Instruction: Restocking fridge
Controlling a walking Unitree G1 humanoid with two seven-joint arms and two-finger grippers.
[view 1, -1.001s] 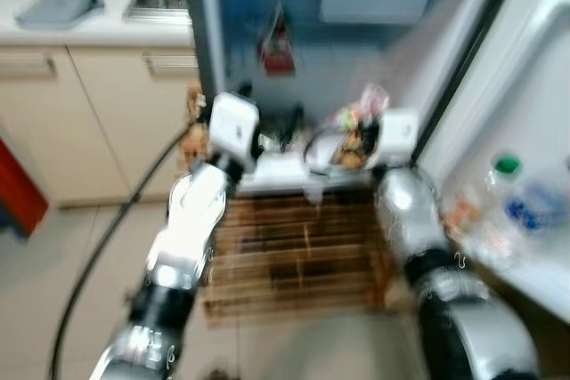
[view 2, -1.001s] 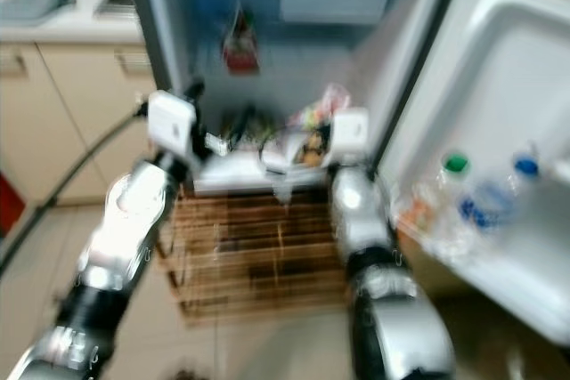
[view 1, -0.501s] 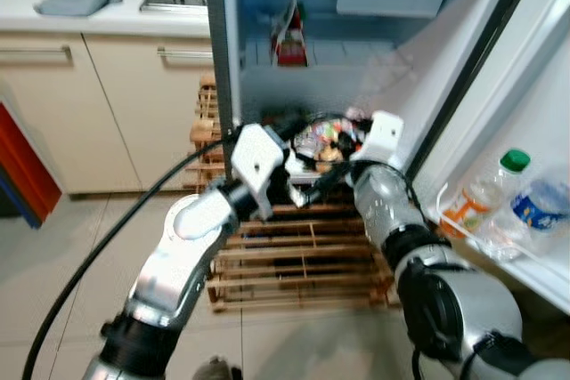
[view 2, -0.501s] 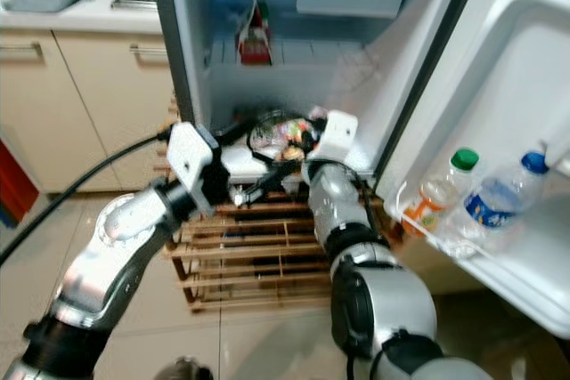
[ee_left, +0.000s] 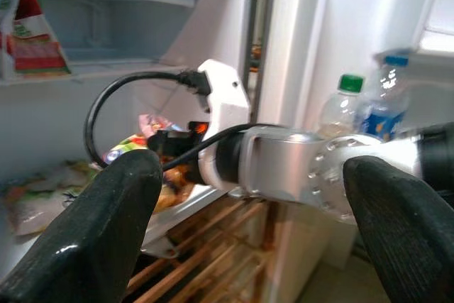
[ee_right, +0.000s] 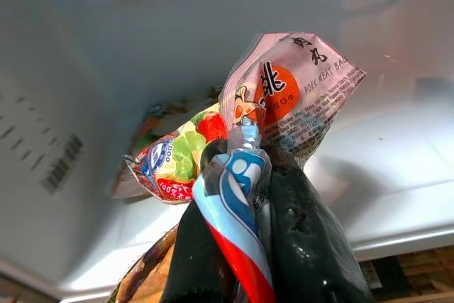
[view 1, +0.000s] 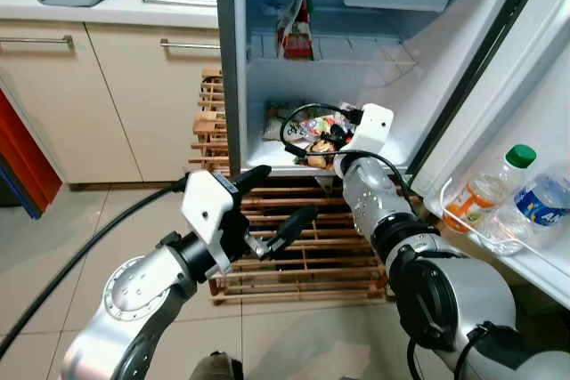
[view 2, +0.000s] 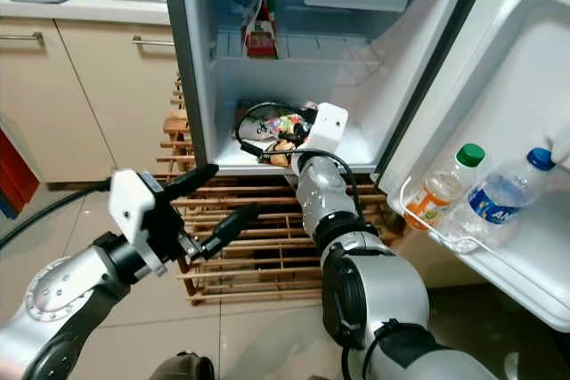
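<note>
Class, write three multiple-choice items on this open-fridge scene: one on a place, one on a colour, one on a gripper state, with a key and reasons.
1. Where are the two bottles?
A. door shelf
B. counter
C. floor

2. What colour is the smaller bottle's cap?
A. red
B. green
C. black

3. How is the right gripper?
A. open, empty
B. shut on snack packets
C. resting on the stove

Key: A, the bottles stand in the fridge door shelf; B, the cap is green; B, the right gripper pinches snack packets over the lower fridge shelf.
</note>
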